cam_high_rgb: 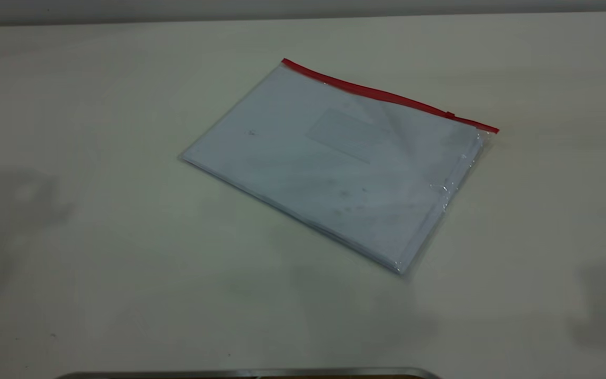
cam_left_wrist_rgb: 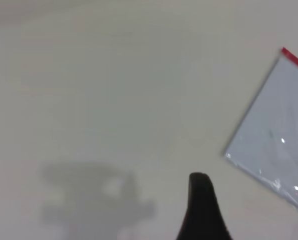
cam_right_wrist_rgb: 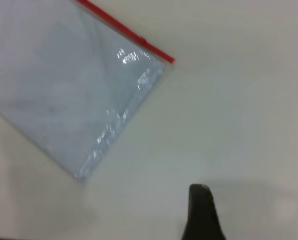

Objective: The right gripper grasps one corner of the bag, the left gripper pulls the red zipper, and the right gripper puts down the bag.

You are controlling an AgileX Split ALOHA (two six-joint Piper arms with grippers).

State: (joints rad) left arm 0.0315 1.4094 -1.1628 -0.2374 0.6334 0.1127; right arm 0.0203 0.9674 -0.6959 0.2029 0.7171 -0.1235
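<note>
Besides part of a metal-rimmed object at the near edge, one bag [cam_high_rgb: 342, 163] is all you have on the table [cam_high_rgb: 98, 252] in the exterior view. It is a flat, clear plastic rectangle with white sheets showing through and a faint rectangular pocket in its middle. It lies turned at an angle, a little right of the centre. The red zipper [cam_high_rgb: 387, 96] is a thin strip along its far edge, and the small slider tab [cam_high_rgb: 450, 114] sits near the right end of this strip. The plastic is wrinkled and shiny along the right short edge. No arm shows here; you see only soft shadows on the matte, pale table at the near left and near right.

In the left wrist view, one dark tapered finger [cam_left_wrist_rgb: 202, 210] of the left gripper is above bare table, apart from the bag's corner [cam_left_wrist_rgb: 273, 140]. The second finger is cut off, so you cannot tell how the jaws stand.

In the right wrist view it is the same: one black finger [cam_right_wrist_rgb: 202, 212] of the right gripper over bare table, well apart from the bag [cam_right_wrist_rgb: 64, 90]. The zipper end [cam_right_wrist_rgb: 139, 40] is visible. The jaws' state cannot be told.
</note>
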